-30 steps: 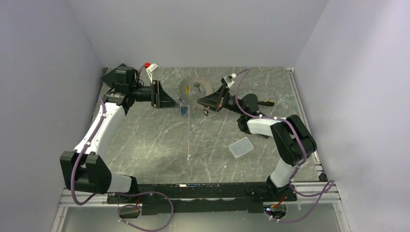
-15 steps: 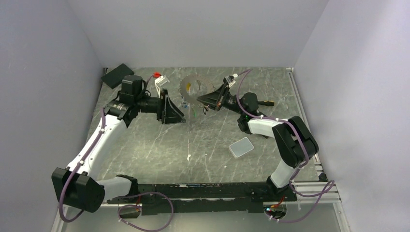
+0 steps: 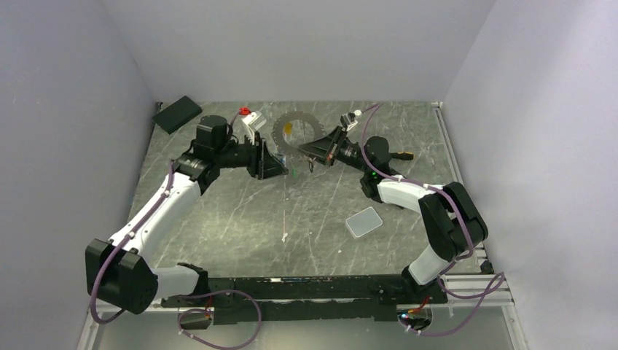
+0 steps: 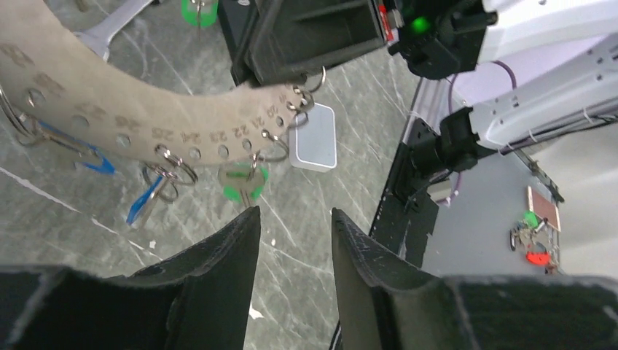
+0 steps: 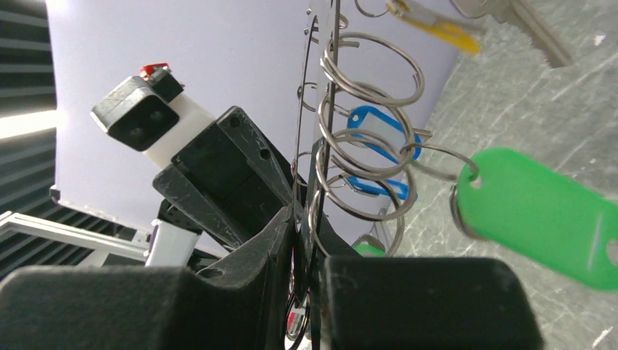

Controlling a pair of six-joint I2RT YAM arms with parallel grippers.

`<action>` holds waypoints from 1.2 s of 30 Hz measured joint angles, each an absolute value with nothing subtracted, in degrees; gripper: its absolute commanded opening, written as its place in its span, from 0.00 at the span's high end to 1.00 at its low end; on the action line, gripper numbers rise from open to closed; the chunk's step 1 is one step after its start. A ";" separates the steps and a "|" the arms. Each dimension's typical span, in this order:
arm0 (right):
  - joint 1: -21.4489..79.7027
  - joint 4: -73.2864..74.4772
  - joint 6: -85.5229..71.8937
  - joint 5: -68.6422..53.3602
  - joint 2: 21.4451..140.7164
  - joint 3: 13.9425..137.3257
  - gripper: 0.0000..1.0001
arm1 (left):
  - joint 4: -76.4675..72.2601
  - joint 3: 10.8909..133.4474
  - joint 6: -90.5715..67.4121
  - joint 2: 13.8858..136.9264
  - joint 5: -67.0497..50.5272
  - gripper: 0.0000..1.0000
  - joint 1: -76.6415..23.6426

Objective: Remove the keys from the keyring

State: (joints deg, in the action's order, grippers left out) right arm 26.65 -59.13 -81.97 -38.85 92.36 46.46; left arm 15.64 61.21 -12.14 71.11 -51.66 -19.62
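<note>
The keyring [image 3: 297, 131] is a large flat toothed-looking ring, held upright off the table. In the left wrist view it is a pale numbered band [image 4: 109, 109] with small split rings hanging from it. My right gripper [image 3: 309, 154] is shut on its edge, and the right wrist view [image 5: 310, 219] shows the thin ring pinched between the fingers. Keys hang from it: a green-tagged key [image 4: 243, 182], a blue-tagged one [image 4: 149, 200], green [image 5: 543, 219], blue [image 5: 379, 138] and yellow [image 5: 437, 29] tags. My left gripper [image 3: 283, 169] is open and empty, its fingertips [image 4: 248, 215] just below the green-tagged key.
A grey rounded square pad [image 3: 364, 222] lies on the table right of centre. A black flat object [image 3: 177, 114] sits at the back left corner. A silver wrench-like tool [image 4: 113, 25] and a loose green tag [image 4: 198, 11] lie on the table under the ring.
My left arm has shifted a little near the ring, and its open gripper now sits right beside it. The right gripper has kept hold of the ring, keeping it at about the same height.
</note>
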 measured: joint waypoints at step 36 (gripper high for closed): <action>26.81 -49.76 -77.54 -34.06 92.47 47.53 1.00 | 11.81 64.86 -16.60 78.37 -32.67 0.92 -23.29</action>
State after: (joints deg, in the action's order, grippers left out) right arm 26.81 -49.76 -77.54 -34.06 92.47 47.53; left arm 11.81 64.86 -16.60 78.37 -32.67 -23.29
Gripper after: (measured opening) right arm 0.149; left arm 0.153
